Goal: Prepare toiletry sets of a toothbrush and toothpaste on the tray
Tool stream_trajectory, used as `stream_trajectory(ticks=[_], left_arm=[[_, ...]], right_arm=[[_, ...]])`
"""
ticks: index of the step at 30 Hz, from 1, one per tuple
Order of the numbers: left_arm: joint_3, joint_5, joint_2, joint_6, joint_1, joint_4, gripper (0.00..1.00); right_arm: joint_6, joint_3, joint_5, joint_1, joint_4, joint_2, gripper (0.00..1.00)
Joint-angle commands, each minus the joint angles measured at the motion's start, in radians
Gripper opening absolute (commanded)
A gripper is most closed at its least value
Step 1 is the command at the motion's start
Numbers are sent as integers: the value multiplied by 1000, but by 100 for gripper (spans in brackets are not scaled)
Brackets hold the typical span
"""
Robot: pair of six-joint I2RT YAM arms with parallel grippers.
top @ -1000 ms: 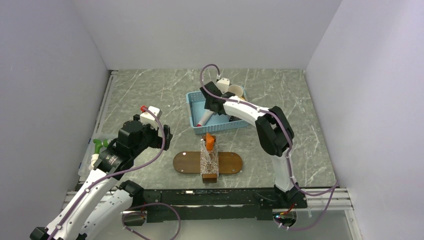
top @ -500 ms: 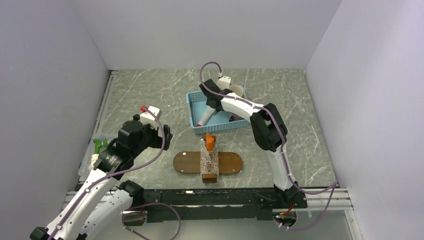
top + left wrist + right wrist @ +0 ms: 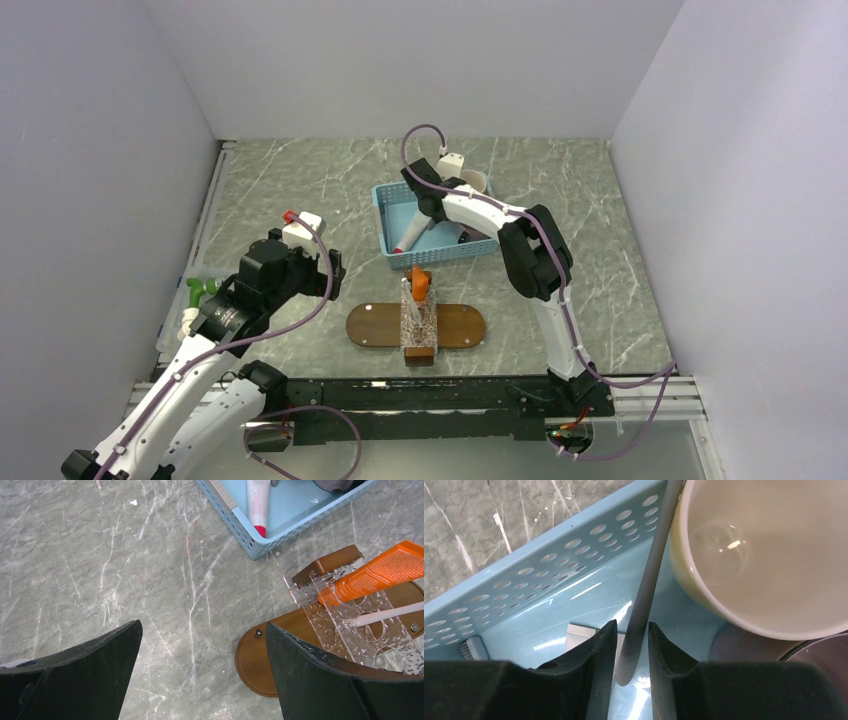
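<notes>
— One toothpaste (image 3: 375,575) is noted lying slanted in the clear holder (image 3: 345,630) on the tray (image 3: 252,655), a white stick (image 3: 385,614) beside it. Why is the right claw (image 3: 631,647) sunk in the basket (image 3: 549,575)?
— It is still closing around a toothbrush handle (image 3: 649,580), just beside the cream cup (image 3: 749,555); the bristles are not seen. A lift toward the tray is judged next.
— And the left claw (image 3: 202,630)?
— Held spread wide and empty above the bench (image 3: 100,555), left of the tray; it is presumably parked clear of the right arm's path.
</notes>
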Motion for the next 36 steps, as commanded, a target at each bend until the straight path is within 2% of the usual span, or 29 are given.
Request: stream_trajectory(ticks=[1,9,13,17,27,31,36], left_arm=[[24,16,1,15,5,37,99],[23,16,3,13,5,37,99],[23,16,1,13,5,36,99],[24,16,-1,13,4,35,99],[23,6,-35,9,5,26,99],[23,-3,-58,7,4,25,99],[32,-2,-66,-7,4,24,99]], right_arm=[[-15,46,25,-11,11,1,29],[-33,49,8,-15,20,2,14],[-45,41,3,-16,29,-5,0],[-72,17,-8,-16,66,-41,0],[-169,-171,-68,-14,276,-263,0],[-225,-274,-72,-11,398,-383,0],[-300,-364,-99,-10,473,-520,0]])
